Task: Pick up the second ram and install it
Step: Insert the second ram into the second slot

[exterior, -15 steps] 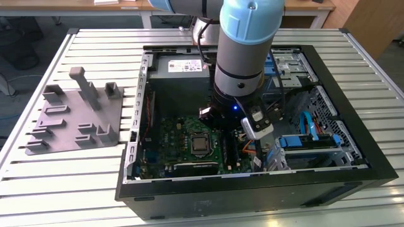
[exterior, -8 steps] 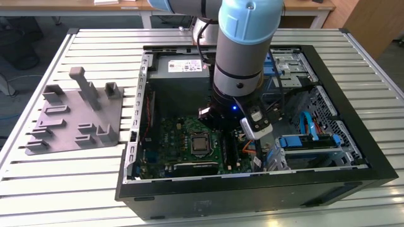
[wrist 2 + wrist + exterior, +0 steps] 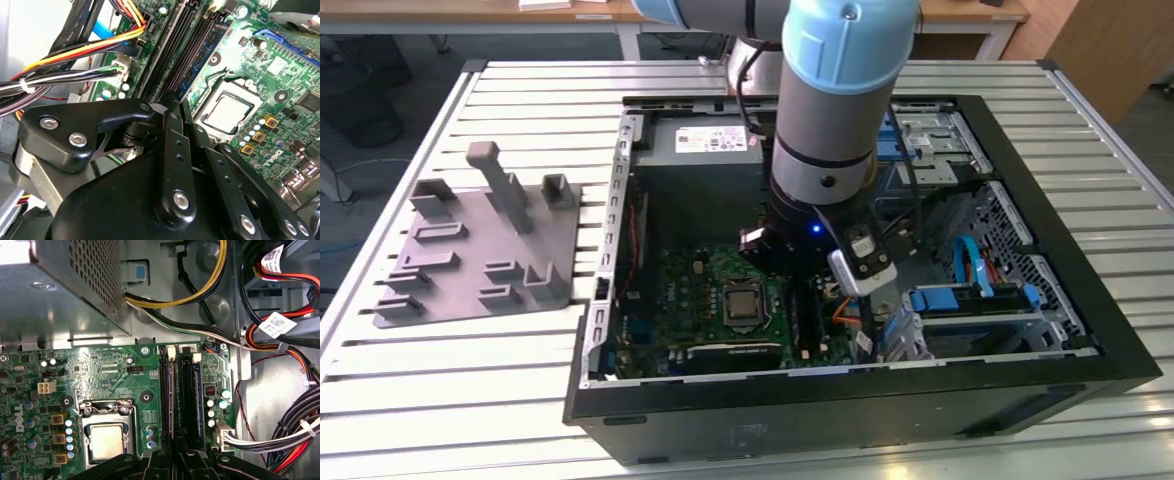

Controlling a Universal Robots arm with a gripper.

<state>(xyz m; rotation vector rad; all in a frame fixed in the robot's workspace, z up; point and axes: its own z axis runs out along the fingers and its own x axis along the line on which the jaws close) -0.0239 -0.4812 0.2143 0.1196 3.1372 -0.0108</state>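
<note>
Two fingers [image 3: 171,125] pinch the second ram [image 3: 187,62], its length parallel to the motherboard slots [image 3: 167,50].

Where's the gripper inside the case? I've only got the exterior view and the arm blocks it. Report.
Observer: In the first wrist view the gripper is over the middle of the slots, in line with them.
Operator: Tell me what's beside the slots.
Observer: On the side away from the CPU socket, a white connector with wires running off it.
Operator: Check the ram.
Observer: It is held. White latches show at the slots' far end.
</note>
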